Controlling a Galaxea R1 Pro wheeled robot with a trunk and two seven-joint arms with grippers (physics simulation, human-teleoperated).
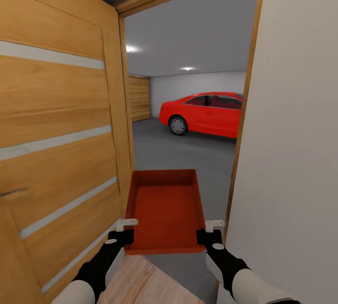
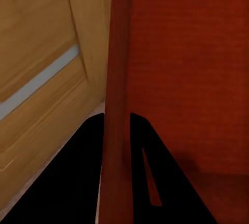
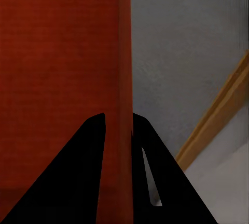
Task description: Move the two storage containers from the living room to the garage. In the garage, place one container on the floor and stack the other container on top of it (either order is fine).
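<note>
Your storage container (image 1: 165,210) hangs level in the doorway, pinched by both side walls: your left gripper (image 1: 123,236) clamps the left rim, your right gripper (image 1: 210,236) the right. An open wooden door (image 1: 56,144) stands left; ahead, grey garage floor (image 1: 188,153) and a red car (image 1: 206,113)
</note>
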